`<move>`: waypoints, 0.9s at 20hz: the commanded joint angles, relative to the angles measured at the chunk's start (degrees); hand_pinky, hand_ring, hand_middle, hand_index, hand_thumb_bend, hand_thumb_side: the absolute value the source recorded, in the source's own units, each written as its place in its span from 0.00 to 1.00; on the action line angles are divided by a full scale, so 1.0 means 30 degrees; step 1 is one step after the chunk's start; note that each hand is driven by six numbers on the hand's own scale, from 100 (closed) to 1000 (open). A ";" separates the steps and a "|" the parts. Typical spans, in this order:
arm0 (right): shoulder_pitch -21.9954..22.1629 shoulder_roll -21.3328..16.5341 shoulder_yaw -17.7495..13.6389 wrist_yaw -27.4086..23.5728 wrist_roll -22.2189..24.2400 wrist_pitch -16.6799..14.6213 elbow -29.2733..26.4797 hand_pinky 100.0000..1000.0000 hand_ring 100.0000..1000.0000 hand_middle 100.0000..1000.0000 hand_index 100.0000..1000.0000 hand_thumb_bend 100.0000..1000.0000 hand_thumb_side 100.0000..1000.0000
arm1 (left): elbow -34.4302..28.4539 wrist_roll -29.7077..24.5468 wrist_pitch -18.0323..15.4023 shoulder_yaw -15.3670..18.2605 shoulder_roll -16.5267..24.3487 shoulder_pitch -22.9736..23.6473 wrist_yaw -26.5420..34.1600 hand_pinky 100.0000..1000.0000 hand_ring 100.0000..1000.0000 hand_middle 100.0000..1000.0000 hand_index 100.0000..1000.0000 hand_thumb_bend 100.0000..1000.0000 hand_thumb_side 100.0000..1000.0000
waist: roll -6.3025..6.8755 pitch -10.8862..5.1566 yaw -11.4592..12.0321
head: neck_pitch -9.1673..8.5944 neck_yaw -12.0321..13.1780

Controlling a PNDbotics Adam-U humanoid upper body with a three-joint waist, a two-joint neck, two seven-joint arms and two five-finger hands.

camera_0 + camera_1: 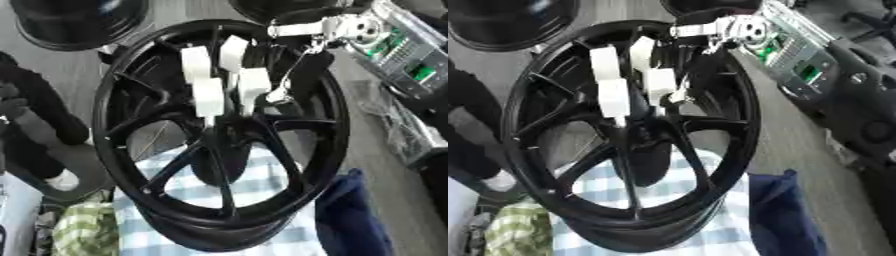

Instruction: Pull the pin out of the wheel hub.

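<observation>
Reaching down from the upper right, the robot's right hand (219, 80) hangs over the wheel (131, 150) hub (219, 132). Its white fingertips (208, 97) point down, bunched together just above the centre. Whether they pinch anything cannot be told.

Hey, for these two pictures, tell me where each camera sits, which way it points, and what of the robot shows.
Left eye view: in the robot's head, looking down at the black wheel; the right hand, white fingers, reaches from the upper right to the hub.
Right eye view: beside it in the head, same downward look, showing more of the black equipment on the right.
Shared: wheel, right hand, checked cloth, blue cloth.
</observation>
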 commanded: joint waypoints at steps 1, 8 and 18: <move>-0.0264 -0.0168 -0.0142 -0.0045 0.0013 0.0082 0.0040 0.75 0.63 0.62 0.72 0.36 0.15 | -0.0302 -0.0025 -0.0033 0.0116 0.0178 -0.0179 -0.0001 0.72 0.61 0.58 0.61 0.05 0.61 | 0.0009 -0.0252 0.0029 | 0.0111 -0.0010; -0.0217 0.0011 -0.0148 -0.0200 -0.0395 0.0429 0.0167 0.75 0.61 0.54 0.67 0.34 0.01 | -0.0303 -0.0045 -0.0018 0.0106 0.0123 -0.0173 0.0012 0.72 0.61 0.58 0.61 0.04 0.62 | 0.0000 -0.0234 0.0084 | 0.0111 -0.0043; -0.0135 0.0012 -0.0261 -0.1220 -0.1076 0.1039 0.0016 0.75 0.56 0.44 0.58 0.27 0.00 | -0.0273 -0.0069 -0.0017 0.0117 0.0125 -0.0138 0.0037 0.72 0.61 0.58 0.61 0.04 0.62 | 0.0019 -0.0218 0.0090 | 0.0111 -0.0088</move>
